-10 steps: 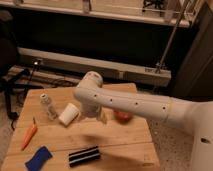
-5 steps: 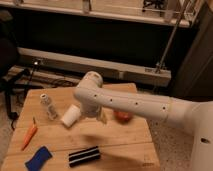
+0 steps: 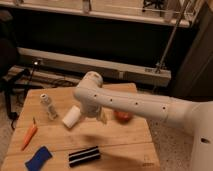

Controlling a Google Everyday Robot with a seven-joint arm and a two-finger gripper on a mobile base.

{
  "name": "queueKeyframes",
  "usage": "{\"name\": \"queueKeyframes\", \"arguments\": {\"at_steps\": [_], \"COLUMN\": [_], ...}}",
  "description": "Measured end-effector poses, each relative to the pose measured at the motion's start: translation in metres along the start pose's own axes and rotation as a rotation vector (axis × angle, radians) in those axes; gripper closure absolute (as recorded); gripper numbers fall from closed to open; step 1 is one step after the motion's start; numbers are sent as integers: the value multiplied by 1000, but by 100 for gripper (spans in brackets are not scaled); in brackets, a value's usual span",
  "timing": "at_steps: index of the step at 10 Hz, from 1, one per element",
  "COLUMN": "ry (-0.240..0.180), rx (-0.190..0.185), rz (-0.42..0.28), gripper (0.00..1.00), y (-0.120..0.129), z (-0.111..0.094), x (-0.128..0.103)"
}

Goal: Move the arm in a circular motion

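The arm [image 3: 135,104] is a thick white tubular link with small dark holes. It reaches in from the right edge over the wooden table [image 3: 125,145] to a rounded elbow joint [image 3: 90,85]. Below the elbow a short white cup lies on its side to the left, on the tabletop. The gripper [image 3: 92,112] is under the elbow, mostly hidden by the link.
On the table are a small clear bottle [image 3: 48,106], a carrot [image 3: 29,135], a blue cloth [image 3: 38,158], a black-and-white striped item [image 3: 84,156] and a reddish fruit [image 3: 123,116]. A dark chair [image 3: 7,60] stands left. A metal pole [image 3: 170,37] stands back right.
The white cup has shifted slightly right and down. The long link and the other table items stay almost where they were.
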Motion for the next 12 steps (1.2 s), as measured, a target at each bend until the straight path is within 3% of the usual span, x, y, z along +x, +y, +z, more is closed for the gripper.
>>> {"name": "queueKeyframes", "arguments": {"at_steps": [7,9,11,12], "ry": [-2,-6,2,19], "rx": [1,18,57,90], "rz": [-2,-53,-107,-134], "gripper": [20,21,35,47], "y": [-1,-11,-27,-37], "z": [0,-4,-9,-12], "x": [0,3,14,26]}}
